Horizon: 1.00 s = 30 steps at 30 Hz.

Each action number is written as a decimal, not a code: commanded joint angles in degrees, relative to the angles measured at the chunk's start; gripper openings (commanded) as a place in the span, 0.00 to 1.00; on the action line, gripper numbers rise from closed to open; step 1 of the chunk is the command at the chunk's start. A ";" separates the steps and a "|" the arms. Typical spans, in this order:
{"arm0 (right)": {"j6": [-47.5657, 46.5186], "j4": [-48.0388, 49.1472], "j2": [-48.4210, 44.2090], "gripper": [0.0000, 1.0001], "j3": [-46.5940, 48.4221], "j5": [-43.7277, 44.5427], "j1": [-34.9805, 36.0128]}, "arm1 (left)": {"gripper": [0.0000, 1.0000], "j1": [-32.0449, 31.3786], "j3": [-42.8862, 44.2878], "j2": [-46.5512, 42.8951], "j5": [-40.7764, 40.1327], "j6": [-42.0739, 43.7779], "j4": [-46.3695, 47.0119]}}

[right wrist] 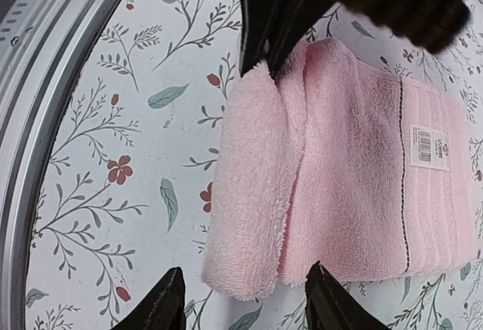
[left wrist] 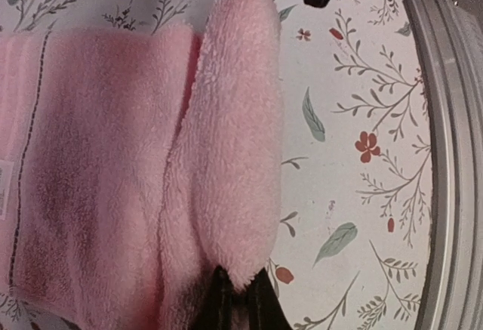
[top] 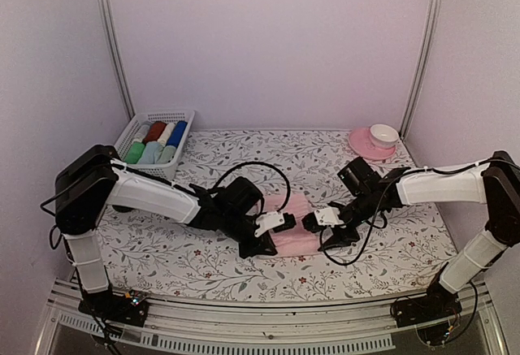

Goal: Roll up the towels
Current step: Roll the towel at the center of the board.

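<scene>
A pale pink towel (top: 291, 218) lies flat on the flowered table, and its near edge is turned over into a thick first roll (left wrist: 234, 134). My left gripper (left wrist: 240, 281) is shut on the left end of that roll, with pink pile bulging between its black fingers. My right gripper (right wrist: 243, 271) stands open at the right end (right wrist: 245, 217). Its two fingertips straddle the roll without touching it. In the top view the left gripper (top: 262, 245) and the right gripper (top: 327, 237) face each other across the towel. I can pick out a rolled mint green towel at the back left.
A white basket (top: 180, 116) at the back left holds several rolled cloths, some of them greenish. A pink saucer (top: 362, 145) with a white cup (top: 383, 134) stands at the back right. The table's metal front rail (left wrist: 453, 156) runs close to the roll.
</scene>
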 commanded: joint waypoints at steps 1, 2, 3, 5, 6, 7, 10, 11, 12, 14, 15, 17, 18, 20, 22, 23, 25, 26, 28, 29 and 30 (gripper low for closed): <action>-3.41 6.66 -2.82 0.54 -2.30 2.91 2.95 | 0.00 3.12 4.11 3.65 10.28 -3.73 -6.64; -3.60 6.85 -2.69 0.54 -2.46 3.47 3.86 | 0.00 3.69 4.89 4.17 11.44 -4.11 -7.36; -3.60 7.29 -2.63 0.54 -2.54 3.99 4.66 | 0.00 4.23 5.48 4.59 12.69 -4.51 -7.84; -3.35 7.96 -2.29 0.54 -2.61 4.97 6.14 | 0.00 5.14 6.02 5.68 14.04 -5.26 -8.27; -3.18 8.39 -2.19 0.54 -2.75 5.30 6.79 | 0.00 5.67 6.12 6.80 14.70 -5.59 -8.36; -3.05 8.53 -2.06 0.54 -2.83 5.54 7.23 | 0.01 6.13 6.19 7.15 15.53 -5.80 -8.35; -3.33 8.60 -1.55 0.54 -3.12 6.16 8.01 | 0.01 7.27 6.40 7.92 17.26 -6.92 -8.33; -3.37 8.64 -1.37 0.53 -3.15 6.44 8.09 | 0.01 7.46 6.49 8.12 17.55 -7.00 -8.33; -3.45 8.61 -1.04 0.53 -3.09 6.68 8.16 | 0.01 7.63 6.55 8.22 17.97 -7.12 -8.40; -3.40 8.60 -0.42 0.52 -3.06 7.29 8.27 | 0.01 7.95 6.63 8.33 18.46 -7.31 -8.53; -3.32 8.52 -0.15 0.52 -3.06 7.48 8.33 | 0.01 8.18 6.68 8.38 18.79 -7.50 -8.52; -3.21 8.60 0.48 0.51 -2.88 8.16 8.35 | 0.01 8.55 6.74 8.42 19.38 -7.64 -8.59; -3.06 8.60 0.84 0.50 -2.63 8.50 8.35 | 0.01 8.66 6.72 8.42 19.56 -7.71 -8.51; -2.70 8.55 1.42 0.48 -2.53 9.06 8.50 | 0.01 8.85 6.74 8.55 20.11 -7.88 -8.44; -2.75 8.66 1.97 0.44 -2.52 9.99 8.61 | 0.01 9.08 6.81 8.83 20.28 -8.16 -8.46; -2.73 8.73 2.12 0.44 -2.44 10.17 8.69 | 0.01 9.13 6.82 8.93 20.43 -8.18 -8.40; -2.37 8.92 1.58 0.44 -2.38 9.73 8.63 | 0.01 9.13 6.85 9.27 20.55 -8.24 -8.35; -2.28 9.02 0.97 0.45 -2.42 9.18 8.66 | 0.01 9.13 6.86 9.52 20.62 -8.26 -8.33; -2.41 9.04 -0.11 0.46 -2.83 8.17 8.84 | 0.01 9.20 6.75 9.80 20.86 -8.34 -8.21; -2.76 9.11 -0.24 0.46 -3.11 8.45 9.11 | 0.01 9.18 6.72 9.90 20.92 -8.47 -8.00; -3.17 9.12 0.06 0.46 -3.33 8.95 9.29 | 0.01 9.23 6.68 9.99 20.99 -8.43 -7.98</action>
